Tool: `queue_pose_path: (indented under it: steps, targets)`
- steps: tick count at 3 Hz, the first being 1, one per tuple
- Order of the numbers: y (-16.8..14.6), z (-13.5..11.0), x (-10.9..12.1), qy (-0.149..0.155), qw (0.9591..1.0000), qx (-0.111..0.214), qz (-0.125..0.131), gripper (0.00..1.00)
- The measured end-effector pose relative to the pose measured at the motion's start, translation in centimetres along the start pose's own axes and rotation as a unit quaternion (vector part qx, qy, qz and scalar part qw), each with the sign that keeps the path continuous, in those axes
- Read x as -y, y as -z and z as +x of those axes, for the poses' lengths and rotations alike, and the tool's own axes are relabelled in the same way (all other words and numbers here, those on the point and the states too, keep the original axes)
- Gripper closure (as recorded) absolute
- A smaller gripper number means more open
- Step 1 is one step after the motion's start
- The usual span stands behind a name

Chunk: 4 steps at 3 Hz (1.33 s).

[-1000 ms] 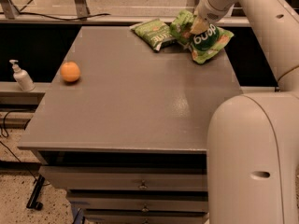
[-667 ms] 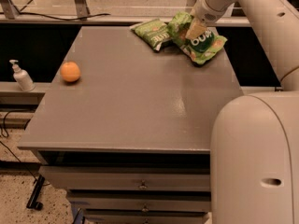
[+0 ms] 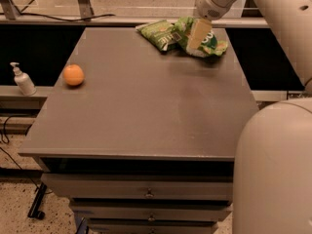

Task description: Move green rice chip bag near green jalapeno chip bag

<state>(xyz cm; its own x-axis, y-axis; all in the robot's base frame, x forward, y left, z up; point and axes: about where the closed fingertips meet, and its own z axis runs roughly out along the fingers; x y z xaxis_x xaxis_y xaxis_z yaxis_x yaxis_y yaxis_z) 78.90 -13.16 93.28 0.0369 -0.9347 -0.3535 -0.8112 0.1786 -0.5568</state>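
The robot body, big & white, fills the space off the table's near right corner, and its arm curves over the table's right edge toward the far side. The table is a grey, flat-topped unit w/ a stack of drawers under its front edge, small knobs at centre. At the table's far right part is the green rice chip bag, lime-green & crumpled, w/ a darker patch and white lettering facing up. Can't tell if it lies fully on the table top or hangs a hair above it; there's a shadow on the table just under its near side. To its left, also along the table's far edge, lies the green jalapeno chip bag, flatter & duller green. The 2 bags are right next to each other, edges apparently touching. The gripper comes down from the arm over the table's far right part, and its pale claw is open above the left portion of the rice bag, approx. where the two bags meet. An orange rests on the table near its left edge, well apart from both bags. Off the table's left side, a small white pump bottle stands upright on a lower ledge.
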Motion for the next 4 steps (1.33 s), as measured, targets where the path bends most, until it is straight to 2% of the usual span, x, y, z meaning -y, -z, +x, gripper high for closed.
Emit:
queue_pose_path:
  steps: [1, 2, 3, 4]
  targets:
    - [4.5, -0.4, -0.1, -0.048, 0.9972, 0.052, 0.024, 0.00]
    - [9.8, 1.0, -2.3, -0.113, 0.9854, 0.125, 0.026, 0.00]
    - [16.0, 2.8, -6.0, -0.166, 0.9693, 0.180, 0.022, 0.00]
    - [19.0, 6.8, -6.9, -0.202, 0.9621, 0.179, 0.039, 0.00]
